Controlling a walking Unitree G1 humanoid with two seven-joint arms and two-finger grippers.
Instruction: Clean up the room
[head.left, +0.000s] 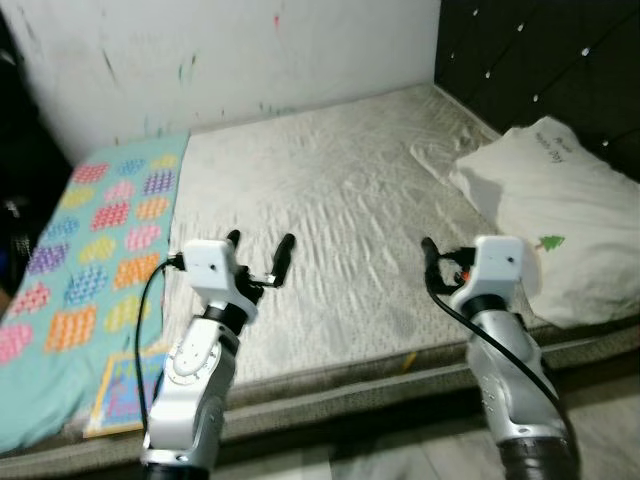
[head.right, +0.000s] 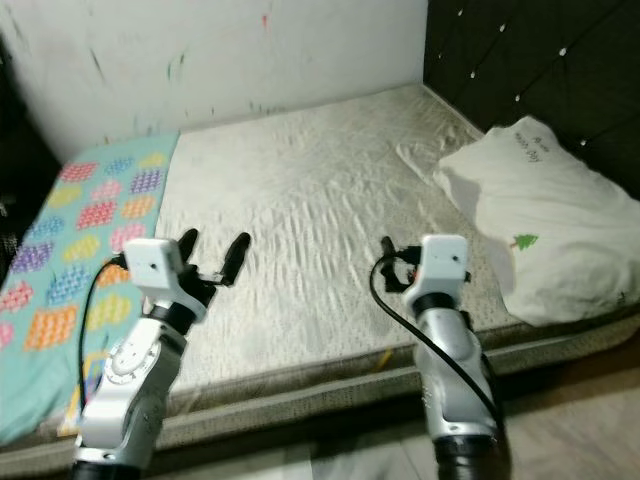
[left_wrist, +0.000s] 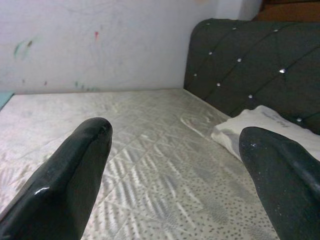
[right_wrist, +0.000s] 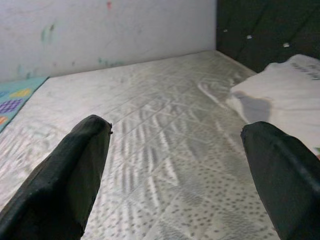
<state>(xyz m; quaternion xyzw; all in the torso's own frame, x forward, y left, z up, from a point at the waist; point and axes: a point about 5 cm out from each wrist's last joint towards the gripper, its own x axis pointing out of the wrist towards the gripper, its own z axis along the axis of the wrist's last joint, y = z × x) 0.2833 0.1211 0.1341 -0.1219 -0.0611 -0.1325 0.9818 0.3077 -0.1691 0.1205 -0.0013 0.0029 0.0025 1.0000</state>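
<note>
Bare quilted mattress (head.left: 330, 200) against a marked white wall, patterned blanket (head.left: 90, 260) at its left, white pillow (head.left: 555, 215) at right; left gripper (head.left: 262, 248) and right gripper (right_wrist: 175, 165) hover over its near edge, fingers spread wide, empty.

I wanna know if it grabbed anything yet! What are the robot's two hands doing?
Left end effector: open, holding nothing, above the mattress.
Right end effector: open, holding nothing, near the pillow.
</note>
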